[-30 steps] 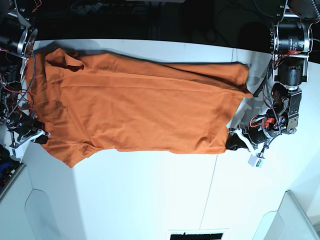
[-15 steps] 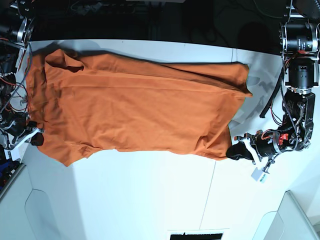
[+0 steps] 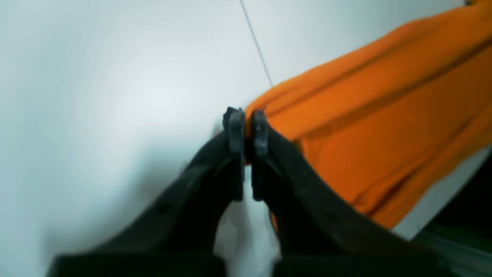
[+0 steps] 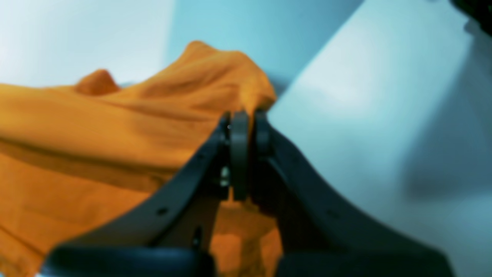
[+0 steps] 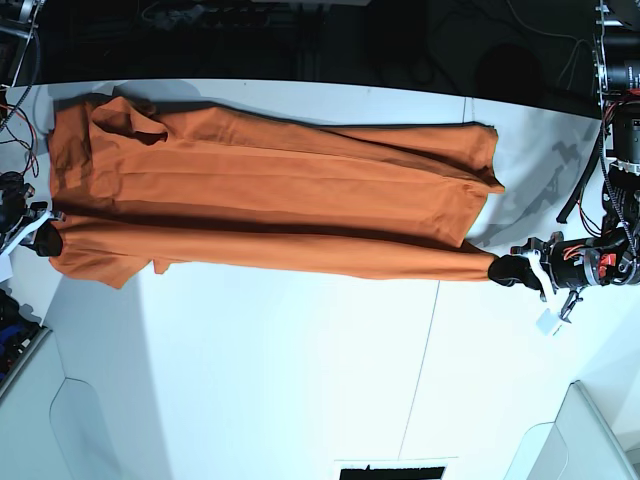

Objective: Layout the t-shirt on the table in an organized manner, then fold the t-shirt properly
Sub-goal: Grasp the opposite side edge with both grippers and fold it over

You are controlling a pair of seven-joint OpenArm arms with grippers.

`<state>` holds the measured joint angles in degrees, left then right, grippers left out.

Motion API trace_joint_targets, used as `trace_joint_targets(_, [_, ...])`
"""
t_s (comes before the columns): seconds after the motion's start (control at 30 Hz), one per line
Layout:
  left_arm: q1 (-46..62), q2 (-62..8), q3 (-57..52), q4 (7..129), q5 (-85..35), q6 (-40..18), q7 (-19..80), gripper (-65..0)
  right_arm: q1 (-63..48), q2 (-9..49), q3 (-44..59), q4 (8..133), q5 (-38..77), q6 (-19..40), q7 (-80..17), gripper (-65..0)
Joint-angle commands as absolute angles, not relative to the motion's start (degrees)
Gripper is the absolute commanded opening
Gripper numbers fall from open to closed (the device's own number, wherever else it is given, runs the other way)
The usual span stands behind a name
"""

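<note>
Base view: orange t-shirt [image 5: 300,200] across the white table [image 5: 280,380], near edge pulled taut between both grippers. Left wrist view: left gripper [image 3: 246,119] pinching the t-shirt's right end. Right wrist view: right gripper [image 4: 248,123] pinching cloth at the left end.

In the base view, a dark cut-out [image 5: 392,473] with a pale border is showing at the bottom edge, right of centre, and grey curved-edged panels [image 5: 568,440] are filling the lower right corner, with similar ones [image 5: 50,400] lying at the lower left. A dark background strip [image 5: 300,35] is running along the top of the frame, behind the far edge of the white surface. In the left wrist view, a blurred dark green area [image 3: 469,231] is occupying the lower right corner.
</note>
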<state>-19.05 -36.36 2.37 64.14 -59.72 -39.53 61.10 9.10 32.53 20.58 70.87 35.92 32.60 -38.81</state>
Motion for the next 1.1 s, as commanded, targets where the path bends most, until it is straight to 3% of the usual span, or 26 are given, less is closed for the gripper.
trace_joint_targets(0.0, [-20.6, -38.0, 2.0, 65.2, -62.3, -40.0, 61.4, -65.0, 9.5, 34.2, 21.6, 72.5, 38.0, 32.9, -38.4, -65.0])
trace_joint_targets(0.23, [-17.5, -38.5, 2.0, 71.5, -69.7, -40.0, 69.5, -65.0, 2.5, 34.3, 27.1, 77.9, 43.5, 33.5, -40.9, -65.0])
trace_joint_targets(0.53, [-10.1, -39.6, 1.9, 85.2, -69.9, -40.0, 69.9, -65.0, -5.6, 34.3, 35.0, 84.4, 48.9, 33.7, -44.1, -65.0])
trace_joint_targets(0.77, [-6.4, -39.5, 1.9, 86.3, -70.2, -40.0, 70.9, -65.0, -10.4, 34.1, 35.3, 85.8, 51.9, 33.9, -45.6, -65.0])
trace_joint_targets(0.8, [-6.0, -39.5, 1.9, 86.3, -70.2, -40.0, 71.0, -62.9, -10.6, 34.0, 35.3, 85.8, 51.9, 33.9, -45.7, -65.0])
trace_joint_targets(0.9, [-5.6, -39.6, 1.9, 86.3, -70.8, -40.0, 71.0, -37.3, -10.7, 33.7, 35.3, 85.8, 51.9, 33.9, -45.5, -65.0])
trace_joint_targets(0.93, [-5.6, -39.6, 1.7, 86.4, -71.4, -40.0, 71.0, -32.4, -10.7, 33.5, 35.3, 85.8, 51.9, 33.9, -45.4, -65.0])
trace_joint_targets(1.07, [-5.6, -39.5, -2.6, 88.6, -74.1, -40.0, 70.9, -31.7, -10.7, 33.1, 35.2, 85.8, 51.8, 33.9, -45.5, -65.0])
